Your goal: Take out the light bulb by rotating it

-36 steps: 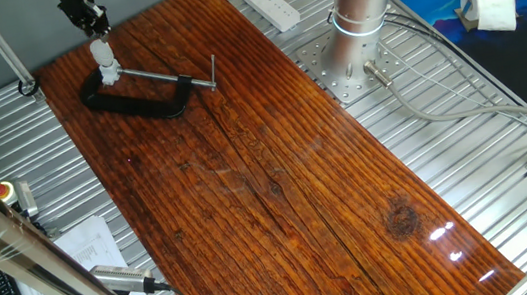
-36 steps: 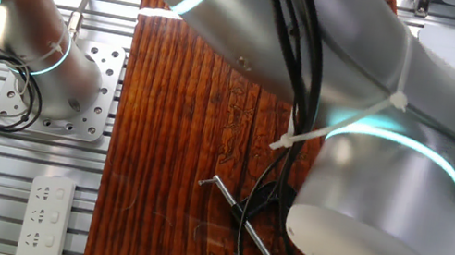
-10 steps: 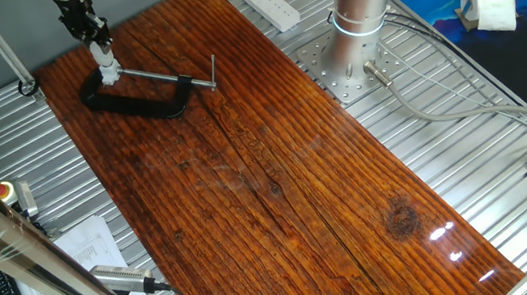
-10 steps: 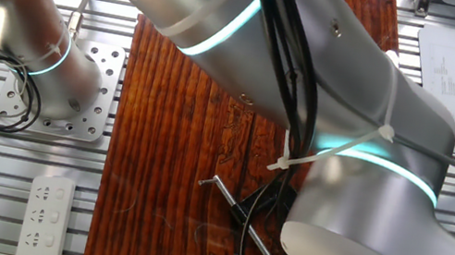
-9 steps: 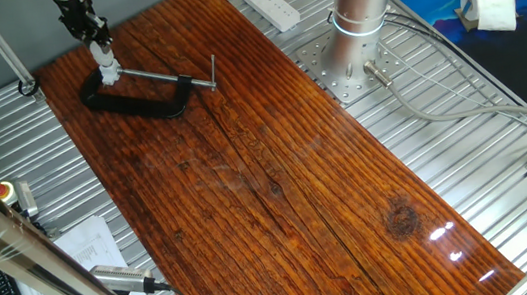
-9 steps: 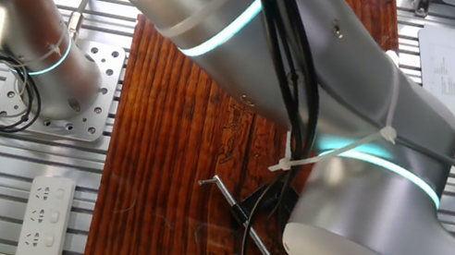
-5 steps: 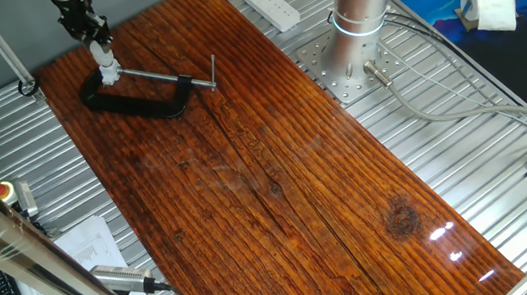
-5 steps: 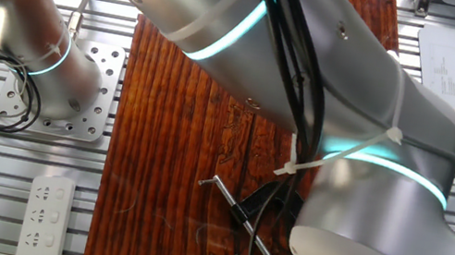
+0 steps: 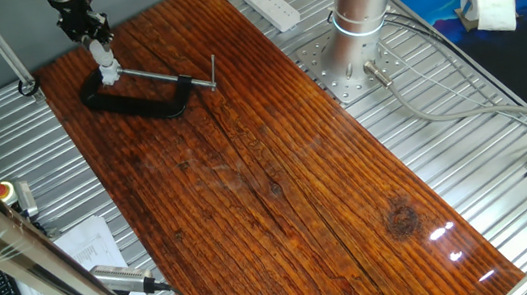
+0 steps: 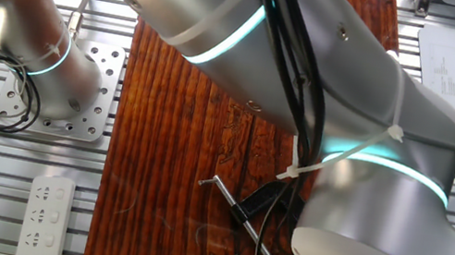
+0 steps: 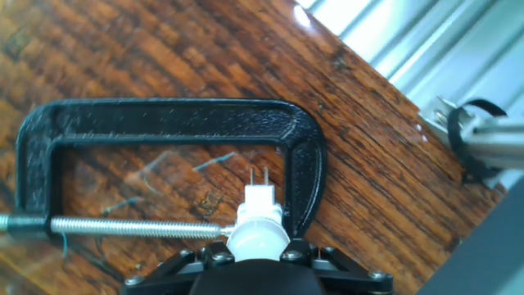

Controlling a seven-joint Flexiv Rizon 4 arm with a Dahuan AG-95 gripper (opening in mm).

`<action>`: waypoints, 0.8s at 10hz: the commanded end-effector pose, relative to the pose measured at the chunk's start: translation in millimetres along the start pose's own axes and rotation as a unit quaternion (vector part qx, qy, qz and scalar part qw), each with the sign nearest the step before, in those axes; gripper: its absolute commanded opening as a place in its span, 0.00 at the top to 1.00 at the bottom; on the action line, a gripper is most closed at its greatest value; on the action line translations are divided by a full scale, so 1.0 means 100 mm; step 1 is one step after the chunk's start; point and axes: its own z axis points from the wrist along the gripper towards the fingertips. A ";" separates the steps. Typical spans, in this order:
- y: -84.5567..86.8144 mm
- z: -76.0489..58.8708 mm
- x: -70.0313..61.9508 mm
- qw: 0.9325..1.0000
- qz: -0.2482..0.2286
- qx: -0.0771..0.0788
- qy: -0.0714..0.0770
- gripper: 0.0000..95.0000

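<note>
small white light bulb, upright, seated in white socket, betw. C-clamp jaw & screw

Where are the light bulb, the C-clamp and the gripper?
light bulb (image 9: 107, 66), one fixed view, white body.
C-clamp (image 11: 307, 164), hand view, black frame's curved side.
gripper (image 9: 92, 35), one fixed view, fingertips above the bulb.

One fixed view looks down the wooden table from a high corner; the other sits close behind the arm. The hand view looks straight down (very near) onto the C-clamp, shared with both.
</note>
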 end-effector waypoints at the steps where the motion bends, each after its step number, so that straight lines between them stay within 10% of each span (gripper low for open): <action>1: 0.00 0.01 0.00 0.999 -0.045 0.004 0.007 0.80; 8: 0.01 0.01 -0.01 0.990 -0.139 0.006 0.012 0.80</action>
